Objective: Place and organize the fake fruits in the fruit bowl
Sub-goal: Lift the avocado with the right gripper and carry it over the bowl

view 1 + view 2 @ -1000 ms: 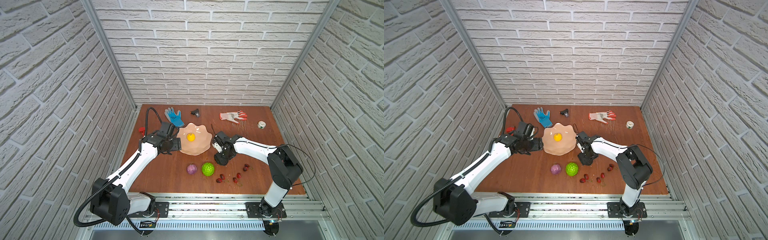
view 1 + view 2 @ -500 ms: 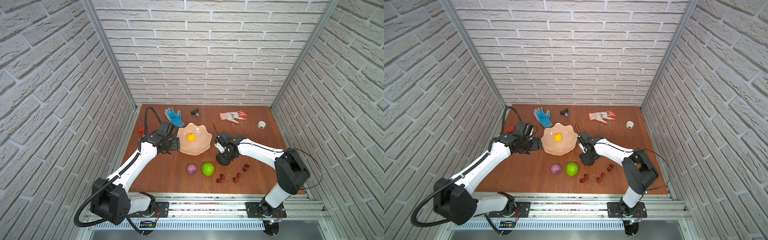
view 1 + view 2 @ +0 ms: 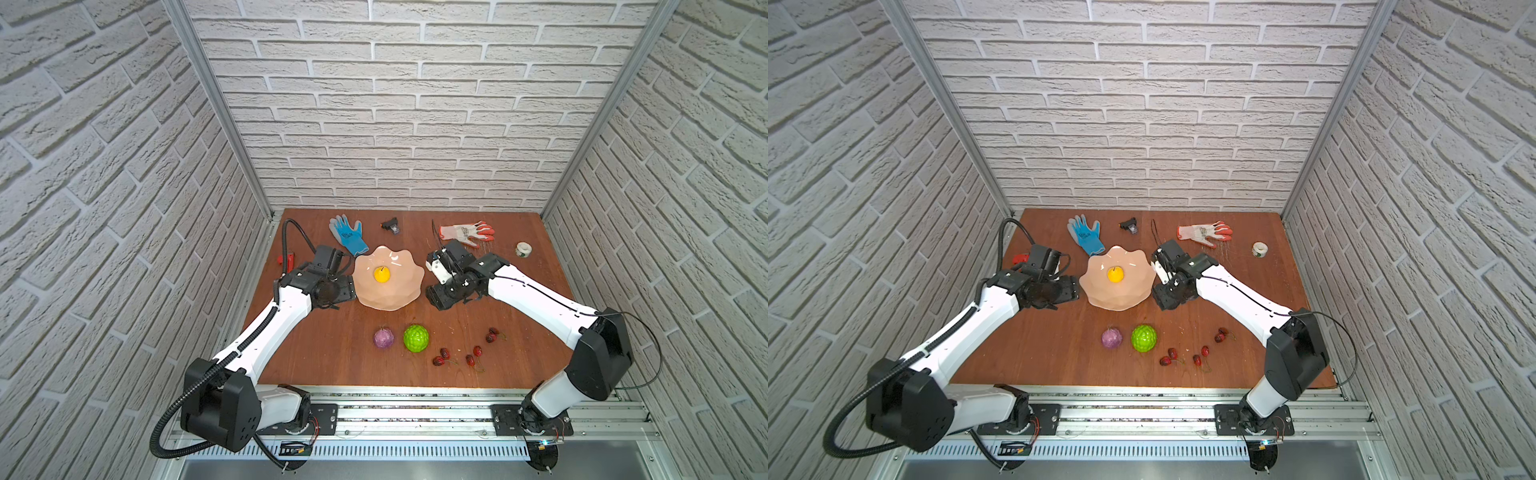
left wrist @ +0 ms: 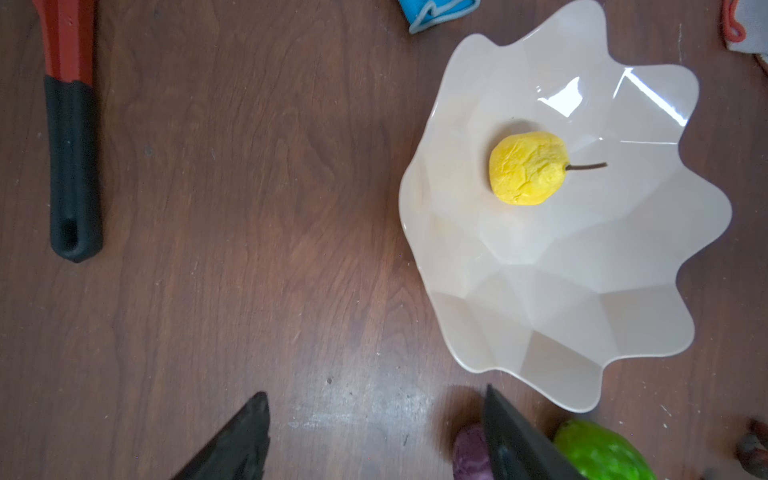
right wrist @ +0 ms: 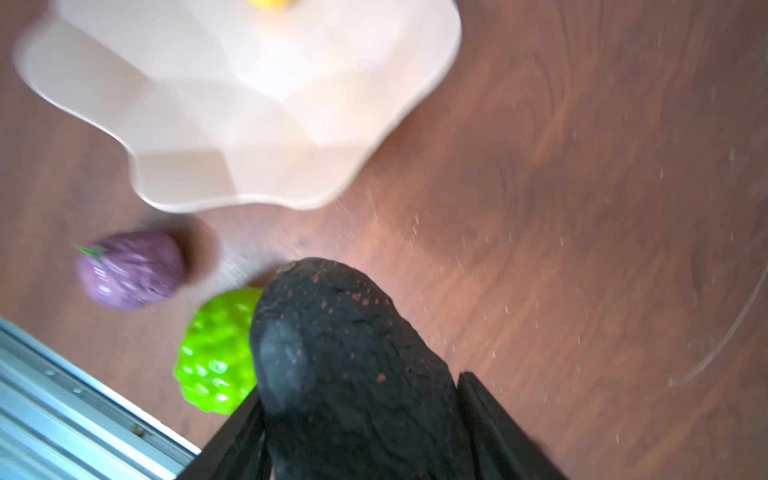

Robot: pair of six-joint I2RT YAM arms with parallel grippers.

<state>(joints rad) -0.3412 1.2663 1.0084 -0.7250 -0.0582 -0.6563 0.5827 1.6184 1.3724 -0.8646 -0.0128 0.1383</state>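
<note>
Top views first. I see the fruit bowl [image 3: 390,302] mid-worktop with only the yellow fruit [image 3: 381,274] in it, at the centre. The rest lie outside it on the brown worktop [image 3: 332,353], nearer the rail. The purple fruit [image 3: 383,338] is just beside the green bumpy ball [image 3: 416,338], and the cherries [image 3: 444,354] are scattered to their right. On the far side are a blue glove [image 3: 348,235], an orange-white glove [image 3: 465,232], a tape roll [image 3: 523,249] and a small black object [image 3: 390,225]. White brick walls stand on three sides. The left gripper [image 3: 348,291] hovers well above the worktop just beside the bowl's left rim, and the right gripper [image 3: 434,297] just beside its right rim. Both top views show the same layout.

Left wrist view: the bowl [image 4: 561,299] holds the yellow fruit [image 4: 528,168], stem out sideways. A red-and-black tool handle [image 4: 72,145] lies well apart from the bowl. My left gripper's fingers [image 4: 241,444] stand spread, with nothing between them but bare wood. The purple fruit [image 4: 467,453] and green ball [image 4: 598,451] peek past one finger.

Right wrist view, blurred: the avocado [image 5: 345,365] is clamped between the black fingers [image 5: 498,424], near the bowl [image 5: 270,124] but outside it. It is lifted clear of the worktop. The purple fruit [image 5: 129,274] and green ball [image 5: 216,349] lie beyond it.
</note>
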